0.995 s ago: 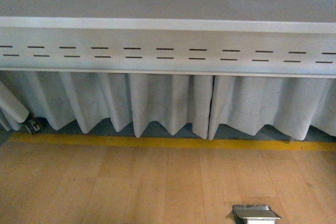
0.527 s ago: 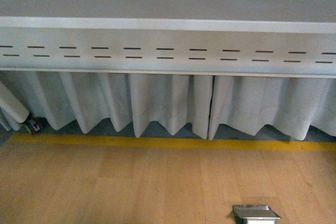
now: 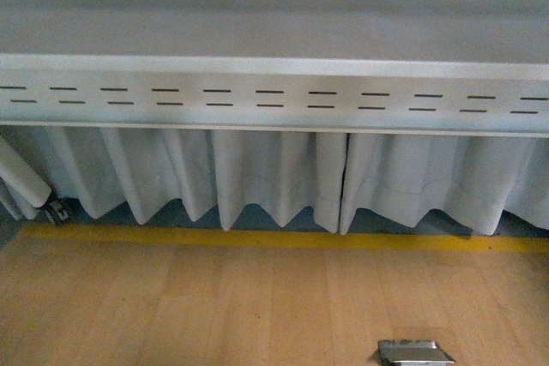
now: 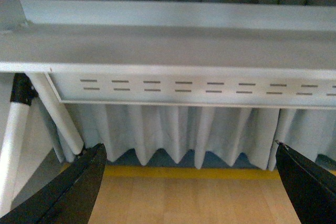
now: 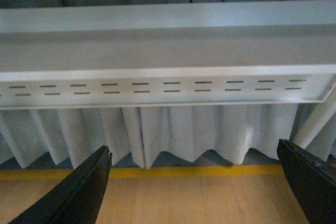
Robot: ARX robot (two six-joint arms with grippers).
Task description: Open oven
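The oven is out of view in every frame. In the left wrist view my left gripper [image 4: 191,182] is open and empty, its two black fingers [image 4: 68,192] spread wide at the picture's lower corners. In the right wrist view my right gripper [image 5: 194,182] is open and empty too, with black fingers [image 5: 79,192] spread wide. Neither arm shows in the front view. Both wrist views look at a grey metal table edge and the floor beyond.
A grey metal table beam [image 3: 274,92] with rows of slots spans the front view, over a white pleated curtain [image 3: 274,173]. Below lie a yellow floor line [image 3: 274,239], wooden floor [image 3: 214,306] and a metal floor box [image 3: 416,353]. A white table leg [image 4: 16,150] stands beside the left gripper.
The front view has shifted: the slotted beam sits slightly lower in the picture and more of the grey surface above it shows. The floor box only appears slightly nearer the bottom edge.
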